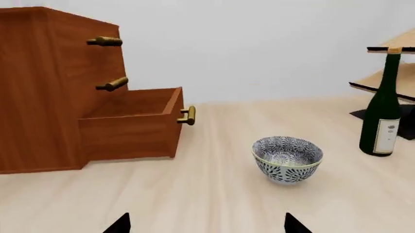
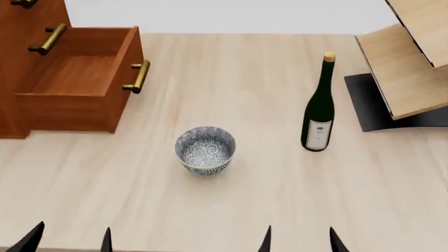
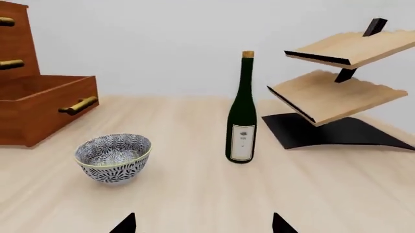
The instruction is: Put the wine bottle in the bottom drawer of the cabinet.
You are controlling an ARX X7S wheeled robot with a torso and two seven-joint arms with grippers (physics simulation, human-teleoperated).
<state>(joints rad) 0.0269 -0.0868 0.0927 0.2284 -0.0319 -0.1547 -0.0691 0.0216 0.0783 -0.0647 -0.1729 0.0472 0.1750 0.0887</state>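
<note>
Head view steeply downward, both wrist views low, level, sharing bowl (image 2: 204,149)

Both hands show only as dark fingertips at the head view's lower edge: left hand (image 2: 70,239), right hand (image 2: 299,239); the arms lie out of frame. The cabinet (image 2: 18,68) is cut off at 9 and 12 o'clock, so its upper drawers are mostly unseen. The rack (image 2: 409,58) is cropped at 3 o'clock. The wine bottle (image 2: 319,107) label print is too small to read.
</note>
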